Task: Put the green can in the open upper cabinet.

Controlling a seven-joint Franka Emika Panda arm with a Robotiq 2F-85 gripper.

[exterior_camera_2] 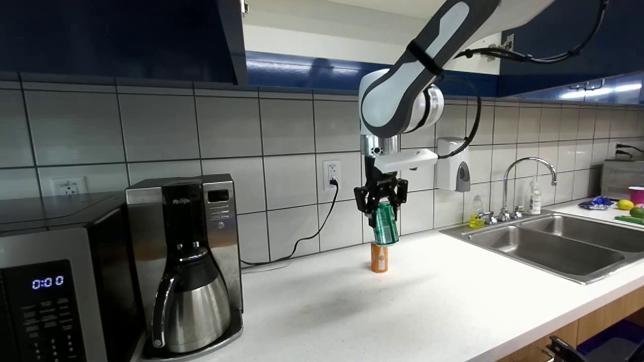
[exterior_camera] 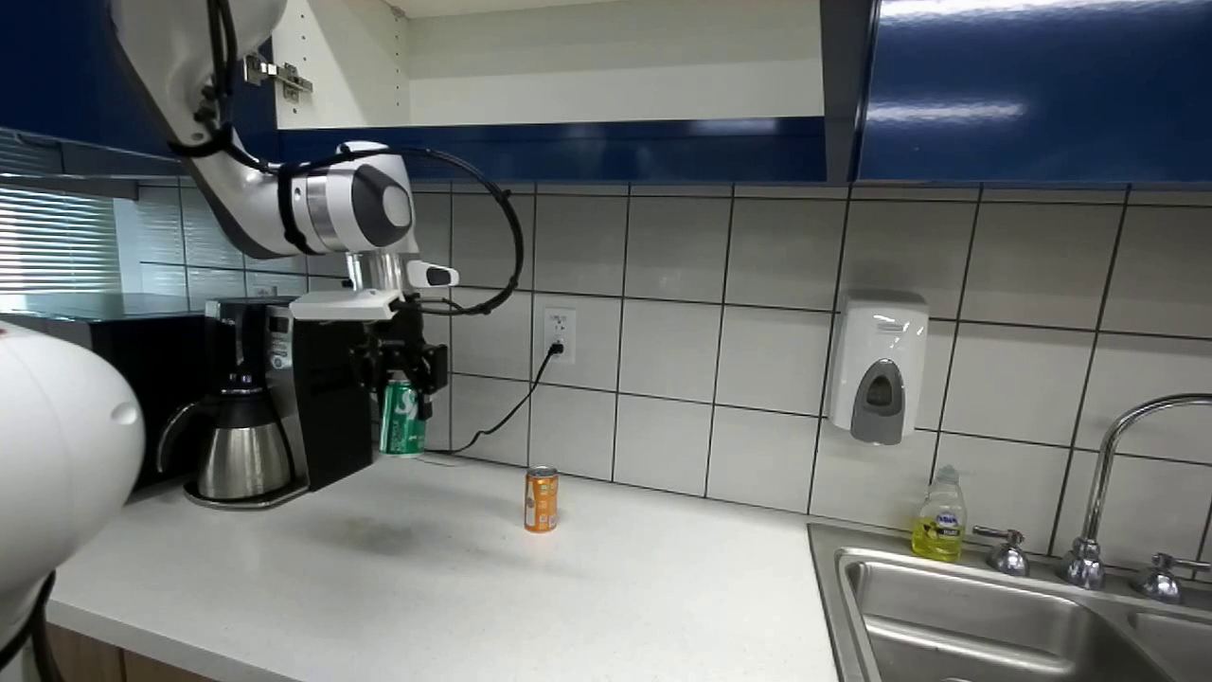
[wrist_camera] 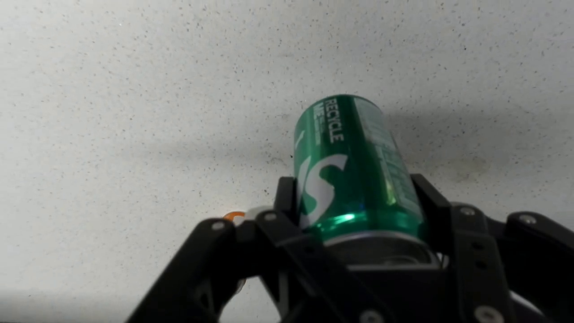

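White bench (exterior_camera_2: 347, 306), tiled wall (exterior_camera_2: 288, 183) at my twelve o'clock; tool (exterior_camera_2: 384, 215) gripping green can (exterior_camera_2: 386, 226) aloft, coffee maker (exterior_camera_2: 188, 254) at its nine.

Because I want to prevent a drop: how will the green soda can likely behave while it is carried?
The green soda can may slip if the gripper loosens, because its side looks smooth and glossy. A hard squeeze might dent it, as the silvery rim suggests thin metal. Being cylindrical, it would probably roll if it landed sideways on the countertop.
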